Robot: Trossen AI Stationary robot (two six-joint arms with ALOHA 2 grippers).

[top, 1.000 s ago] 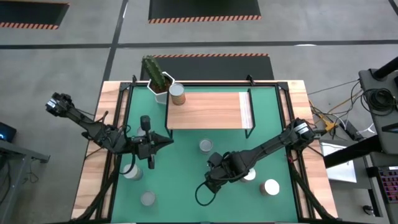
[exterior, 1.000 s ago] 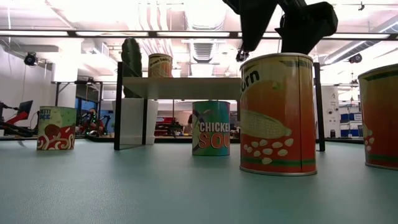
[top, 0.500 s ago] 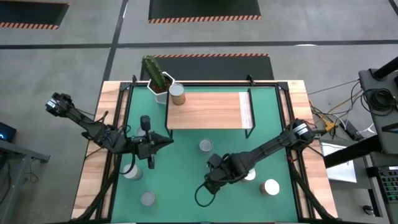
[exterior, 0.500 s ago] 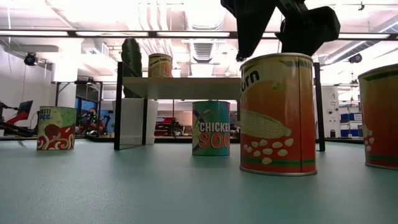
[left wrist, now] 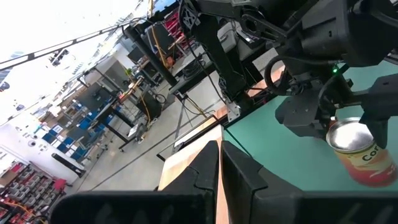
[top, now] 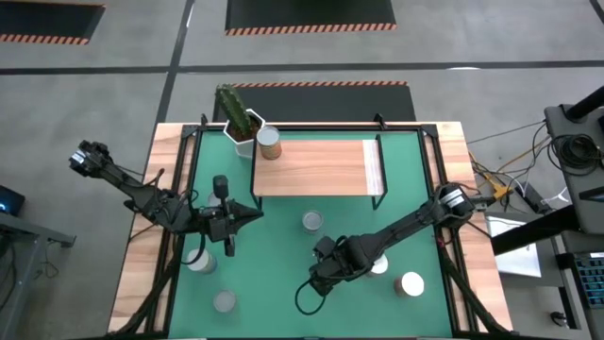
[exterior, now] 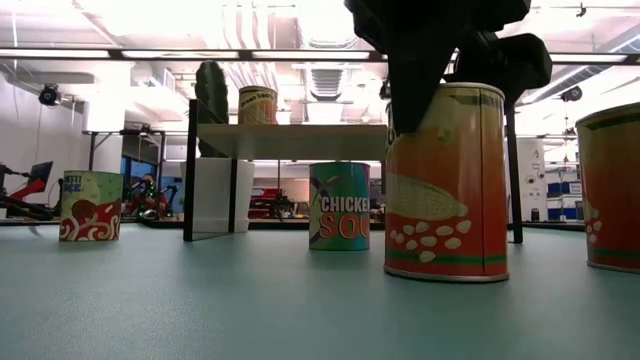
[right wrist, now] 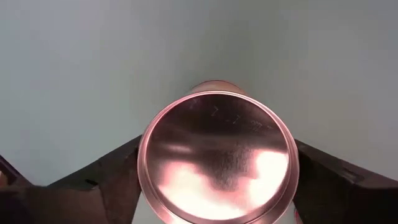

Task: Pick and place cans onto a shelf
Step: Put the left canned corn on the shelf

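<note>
Here the right gripper (right wrist: 214,180) straddles the upright corn can (right wrist: 216,162), jaws wide and seemingly not yet touching; the shelf (top: 316,167) lies well beyond.

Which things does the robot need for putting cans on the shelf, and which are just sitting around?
For the job:
- corn can, under the right claw
- soup can
- can on the shelf
- shelf

Just there:
- cactus in its white pot
- green mat
- left claw, shut and waiting beside the shelf
</note>
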